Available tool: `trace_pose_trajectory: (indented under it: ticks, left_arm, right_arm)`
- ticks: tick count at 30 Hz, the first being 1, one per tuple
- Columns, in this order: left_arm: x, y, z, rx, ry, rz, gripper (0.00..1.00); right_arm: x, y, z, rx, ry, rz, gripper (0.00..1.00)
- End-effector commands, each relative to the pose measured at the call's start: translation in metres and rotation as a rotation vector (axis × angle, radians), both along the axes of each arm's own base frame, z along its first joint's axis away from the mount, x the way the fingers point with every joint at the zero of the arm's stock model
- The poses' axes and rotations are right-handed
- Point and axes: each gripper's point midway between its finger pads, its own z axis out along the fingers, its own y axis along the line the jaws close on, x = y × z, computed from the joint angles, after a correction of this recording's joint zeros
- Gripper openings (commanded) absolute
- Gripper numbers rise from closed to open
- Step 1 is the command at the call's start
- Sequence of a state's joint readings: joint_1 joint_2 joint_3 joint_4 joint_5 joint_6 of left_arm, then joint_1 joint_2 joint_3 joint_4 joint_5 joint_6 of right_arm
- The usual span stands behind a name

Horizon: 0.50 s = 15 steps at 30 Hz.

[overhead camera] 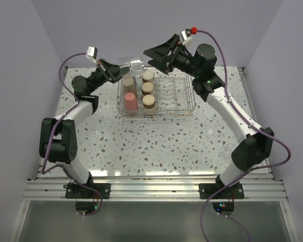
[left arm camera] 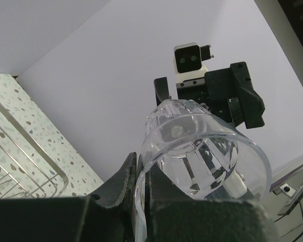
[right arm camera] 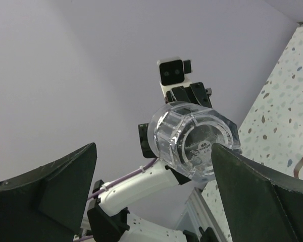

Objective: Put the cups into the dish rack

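Top external: left gripper point(overhead camera: 120, 72) clamps clear cup point(overhead camera: 132, 66) sideways, base toward your gaping right gripper point(overhead camera: 155, 60); dish rack point(overhead camera: 174, 98) holds five cups point(overhead camera: 148, 101).

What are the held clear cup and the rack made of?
The clear cup: transparent plastic or glass, I can't tell which; glossy, faceted walls you can see through. The dish rack: thin silvery wire grid with shiny glints, probably plated or stainless steel.

A white tabletop point(overhead camera: 156, 146) flecked with grey and brown specks is enclosed by a far wall point(overhead camera: 156, 25), a left wall point(overhead camera: 15, 75) and a right wall point(overhead camera: 293, 75), all pale lavender. Along its near edge a ribbed aluminium rail point(overhead camera: 156, 189) is laid, and a dark glossy panel point(overhead camera: 151, 222) is seen nearer still.
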State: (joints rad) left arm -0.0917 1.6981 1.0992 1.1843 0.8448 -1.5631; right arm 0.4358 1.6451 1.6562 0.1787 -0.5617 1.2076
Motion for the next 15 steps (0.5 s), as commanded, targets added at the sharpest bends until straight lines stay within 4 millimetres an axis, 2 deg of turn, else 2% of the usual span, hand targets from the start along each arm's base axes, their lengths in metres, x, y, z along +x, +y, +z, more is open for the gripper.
trace_pose_trajectory:
  ticks: [1,10,14,15]
  left_arm:
    - [-0.024,0.002,0.04,-0.024,-0.178,-0.026,0.0]
    - [-0.031,-0.003,0.034,-0.072,-0.206,-0.014,0.0]
    - [-0.032,-0.01,0.035,-0.127,-0.202,-0.04,0.0]
    - [-0.036,-0.011,0.041,-0.163,-0.214,-0.056,0.0]
  right_arm:
    - [-0.003,0.012,-0.007,-0.052,-0.015,-0.007,0.98]
    - [0.001,0.025,-0.036,-0.135,0.017,0.014,0.98]
    - [0.007,0.03,-0.04,-0.139,0.02,0.025,0.98]
    - [0.009,0.03,-0.039,-0.138,0.019,0.024,0.98]
